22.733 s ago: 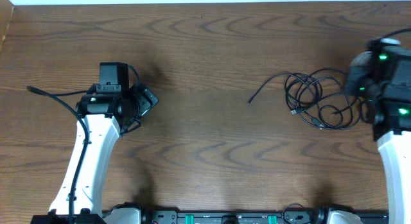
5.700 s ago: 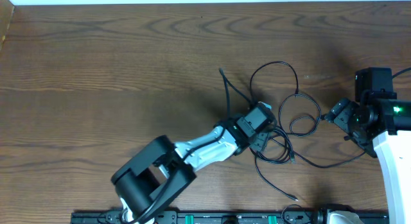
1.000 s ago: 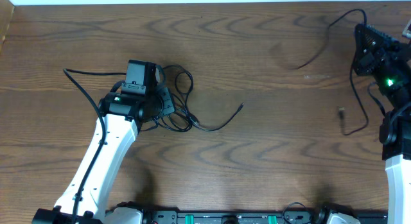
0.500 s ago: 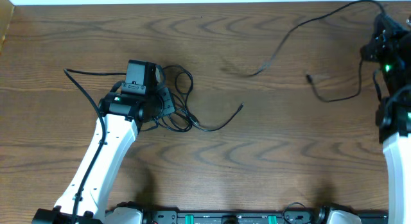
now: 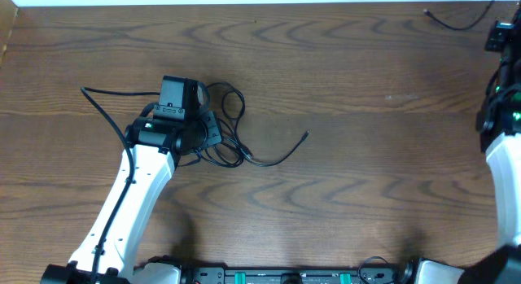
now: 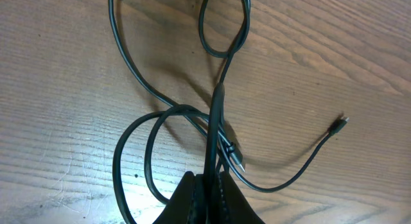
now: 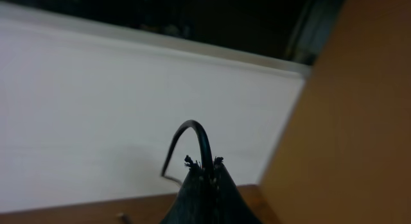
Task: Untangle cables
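Black cable lies looped on the worktop left of centre, one strand pinched tight in my left claw; my right claw, far right at the back edge, grips a second cable, also black.

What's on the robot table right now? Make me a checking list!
Surface: wooden table, brown wood grain.
Job's things: looped black cable lying on the left side; second black cable held up at the far right corner, apart from it. No white one seen.
Clutter: nothing seen.
Grippers: left gripper shut on the looped black cable; right gripper shut on the second black cable.
Cables: thick black arm wire trailing off the left arm.
Surroundings: white wall beyond the table.
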